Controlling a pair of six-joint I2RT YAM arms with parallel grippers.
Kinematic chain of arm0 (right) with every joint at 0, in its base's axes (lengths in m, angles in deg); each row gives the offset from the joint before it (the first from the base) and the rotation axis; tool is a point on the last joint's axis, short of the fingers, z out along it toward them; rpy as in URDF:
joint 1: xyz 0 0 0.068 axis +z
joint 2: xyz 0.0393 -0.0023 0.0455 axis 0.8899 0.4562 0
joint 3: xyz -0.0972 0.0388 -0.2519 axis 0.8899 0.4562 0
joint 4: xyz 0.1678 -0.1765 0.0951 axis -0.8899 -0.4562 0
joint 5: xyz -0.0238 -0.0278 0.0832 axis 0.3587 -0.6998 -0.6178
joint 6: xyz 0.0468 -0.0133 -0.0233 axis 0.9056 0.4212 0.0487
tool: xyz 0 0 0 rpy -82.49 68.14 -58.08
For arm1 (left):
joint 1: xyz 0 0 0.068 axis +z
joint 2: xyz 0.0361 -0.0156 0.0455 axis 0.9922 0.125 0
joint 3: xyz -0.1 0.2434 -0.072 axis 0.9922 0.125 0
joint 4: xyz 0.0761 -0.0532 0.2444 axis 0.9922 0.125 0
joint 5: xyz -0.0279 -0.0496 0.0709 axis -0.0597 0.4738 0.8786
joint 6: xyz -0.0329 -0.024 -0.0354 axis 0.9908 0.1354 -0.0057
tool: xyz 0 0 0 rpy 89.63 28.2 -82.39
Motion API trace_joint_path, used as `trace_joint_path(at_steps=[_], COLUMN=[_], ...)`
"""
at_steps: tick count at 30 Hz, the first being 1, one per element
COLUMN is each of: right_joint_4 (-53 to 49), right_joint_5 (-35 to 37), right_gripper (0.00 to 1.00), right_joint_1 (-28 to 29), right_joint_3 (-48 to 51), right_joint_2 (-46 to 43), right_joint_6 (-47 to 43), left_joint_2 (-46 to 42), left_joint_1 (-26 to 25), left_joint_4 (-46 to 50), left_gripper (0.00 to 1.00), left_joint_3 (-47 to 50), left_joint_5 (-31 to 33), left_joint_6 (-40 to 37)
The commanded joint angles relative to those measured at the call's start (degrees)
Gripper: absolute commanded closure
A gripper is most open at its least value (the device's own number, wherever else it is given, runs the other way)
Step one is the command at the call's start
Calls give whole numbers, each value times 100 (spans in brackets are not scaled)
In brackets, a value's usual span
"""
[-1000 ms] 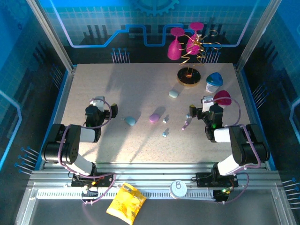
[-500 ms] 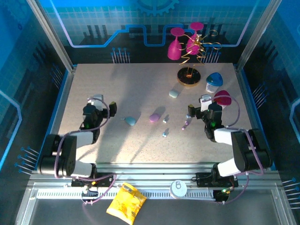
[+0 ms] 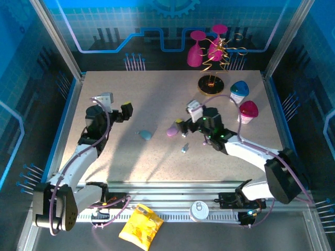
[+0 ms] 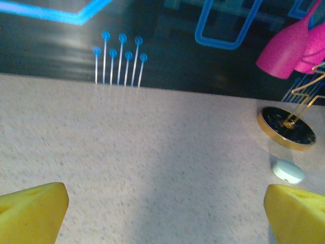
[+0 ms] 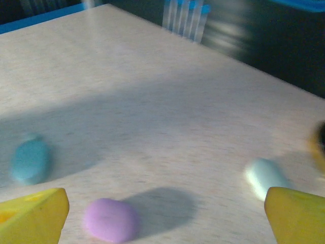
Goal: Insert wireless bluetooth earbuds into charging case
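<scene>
Right wrist view: right fingers [image 5: 33, 216] spread empty, purple case [image 5: 110, 219] and teal case [image 5: 30, 161] ahead; left fingers [image 4: 30, 211] likewise spread empty.

No text, number or brand mark can be read.

- Yellow packet [image 3: 140, 226] on the rail in front of the desk: any print on it is too small to make out.
- Round tin [image 3: 199, 210] beside it on the same rail: the top is too small to tell whether it carries markings.
- Back wall [image 3: 131, 21]: blue line pattern and a gear outline [image 3: 172, 5]. These are graphics only, with no legible letters.
</scene>
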Motion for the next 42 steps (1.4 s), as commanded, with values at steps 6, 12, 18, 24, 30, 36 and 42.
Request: trace_joint_path(at_steps=[6,12,18,24,30,36,42], right_joint_4=[-388,-543,-787,-871,-885,-874,-896], right_joint_5=[-405,-779,-985,-1062,-1053,-1102,-1115], right_gripper=[0,3,8,8,17,27,48], right_joint_1=[951,1085,1190,1271,1274,1279,1281], right_joint_3=[-1334,-2110,-2591,-2720,-2886,-3081,-3150], right_joint_2=[1763,2816,3416,3719,3969,4225,4303], right_joint_6=[213,197,11,-29,40,83,18], left_joint_2=[107,-11,-35,-33,5,39,27], left_joint_1=[182,381,444,452,452,452,452], left_joint_4=[1418,1396,1492,1364,1331,1284,1284], left_gripper=[1,0,1,1,1,0,1], left_joint_3=[-437,-254,-187,-91,-99,-94,-55], left_joint_5=[-249,-317,-314,-374,-412,-440,-451], left_joint_6=[1321,1408,1280,1299,1283,1280,1250])
